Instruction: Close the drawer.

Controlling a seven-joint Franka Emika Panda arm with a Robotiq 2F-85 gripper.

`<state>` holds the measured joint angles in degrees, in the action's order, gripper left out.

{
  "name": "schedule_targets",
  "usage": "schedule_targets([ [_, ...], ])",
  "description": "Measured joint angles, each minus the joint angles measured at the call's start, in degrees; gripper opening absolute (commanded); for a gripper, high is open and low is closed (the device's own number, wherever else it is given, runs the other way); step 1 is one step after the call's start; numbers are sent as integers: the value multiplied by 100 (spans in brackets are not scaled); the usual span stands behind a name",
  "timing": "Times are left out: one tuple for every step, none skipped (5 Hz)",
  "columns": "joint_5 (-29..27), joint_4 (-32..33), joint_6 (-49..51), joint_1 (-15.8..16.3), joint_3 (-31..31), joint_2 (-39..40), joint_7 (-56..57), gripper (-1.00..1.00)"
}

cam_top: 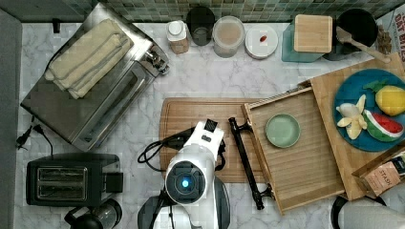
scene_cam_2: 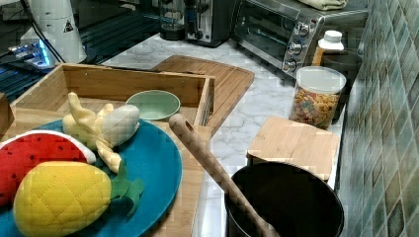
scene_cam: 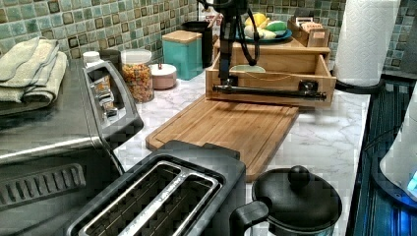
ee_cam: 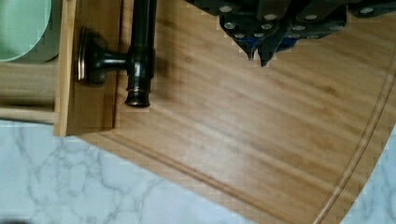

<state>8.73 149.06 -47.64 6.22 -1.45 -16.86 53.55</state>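
The light-wood drawer [cam_top: 305, 167] stands pulled out over the counter, with a pale green bowl [cam_top: 282, 130] inside it. Its long black bar handle [cam_top: 246, 162] runs along the front edge, next to the wooden cutting board [cam_top: 191, 114]. In the wrist view my gripper [ee_cam: 259, 55] hangs shut and empty over the cutting board, a short way from one end of the handle [ee_cam: 138, 56]. In the left view my gripper [scene_cam: 224, 78] comes down just at the handle's [scene_cam: 268, 92] left end, in front of the drawer [scene_cam: 275, 73]. The right view shows the drawer [scene_cam_2: 133, 84] and bowl [scene_cam_2: 153, 104].
A blue plate of toy fruit [cam_top: 370, 112] sits on the wooden top above the drawer. A toaster oven [cam_top: 90, 86], a toaster [cam_top: 71, 179] and a black pot [scene_cam: 295, 201] crowd the top view's left. Jars [cam_top: 228, 36] line the tiled wall. A paper towel roll [scene_cam: 366, 39] stands beside the drawer.
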Motion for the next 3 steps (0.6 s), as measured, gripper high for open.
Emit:
schedule_targets([
  [-2,56,-11,-17,58,211,313,-100],
  [-3,123,-182,-22,181,525,414,-100],
  [41,380,-719,-23,320,716,414,-100],
])
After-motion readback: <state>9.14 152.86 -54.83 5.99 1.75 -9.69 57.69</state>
